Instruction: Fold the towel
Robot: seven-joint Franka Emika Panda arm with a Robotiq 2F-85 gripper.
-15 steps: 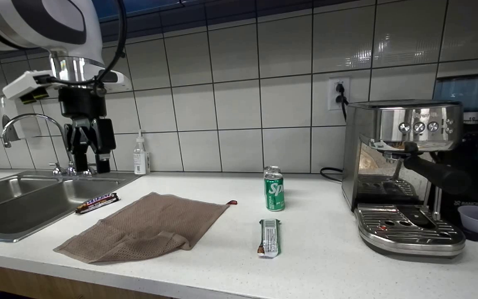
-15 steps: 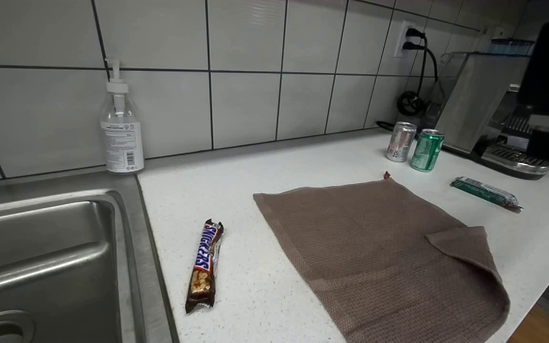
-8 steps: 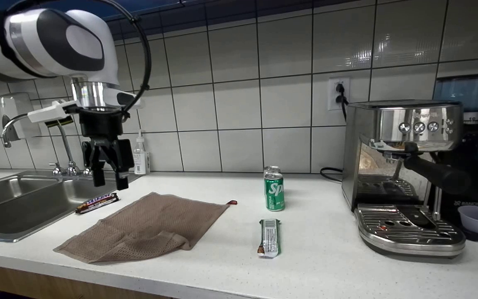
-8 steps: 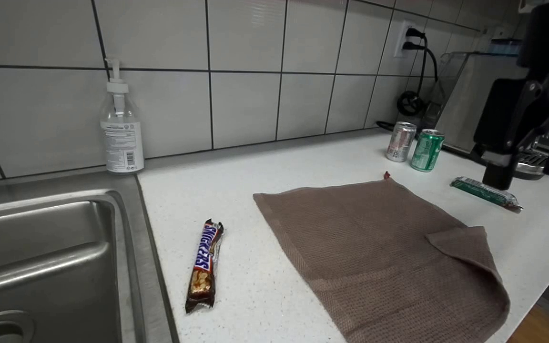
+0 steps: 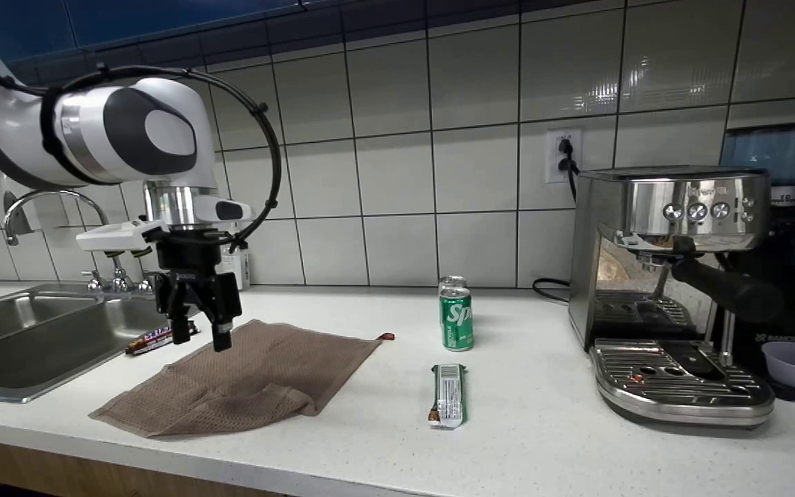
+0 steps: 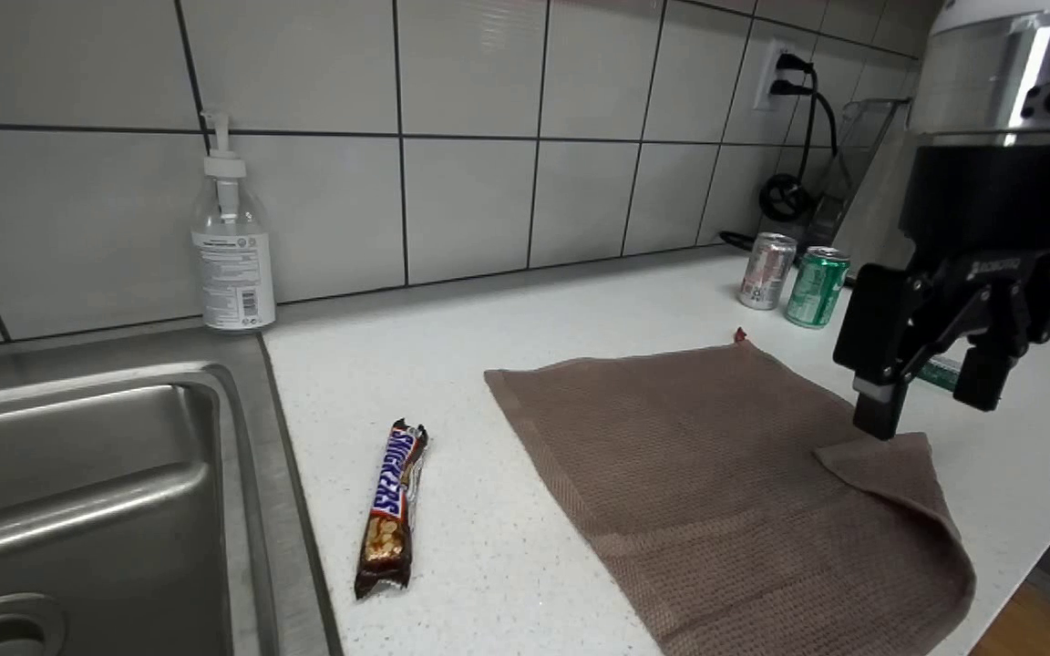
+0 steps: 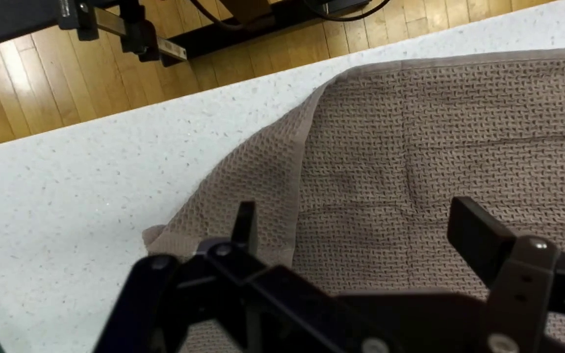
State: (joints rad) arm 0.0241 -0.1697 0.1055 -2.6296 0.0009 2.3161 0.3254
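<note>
A brown waffle-weave towel lies spread on the white counter, seen in both exterior views point(image 5: 266, 366) point(image 6: 698, 456) and the wrist view point(image 7: 361, 137). One corner near the counter's front edge is turned over onto the towel, and a small red tag point(image 5: 386, 337) sits at a back corner. My gripper point(image 5: 201, 337) is open and empty, pointing down above the towel. In an exterior view the gripper point(image 6: 928, 410) is above the turned-over corner side. In the wrist view the fingers point(image 7: 353, 218) are wide apart, the left one over the turned-over flap.
A Snickers bar point(image 6: 390, 506) lies between the towel and the sink point(image 5: 114, 324). A green can point(image 5: 457, 319) and a silver can point(image 6: 768, 271) stand near a green-wrapped bar point(image 5: 448, 397). A coffee machine point(image 5: 673, 207) and a pump bottle point(image 6: 233, 255) stand along the tiled wall.
My gripper has moved down and away from the sink's tap, coming lower over the towel. The fingers stay open. The towel has not moved.
</note>
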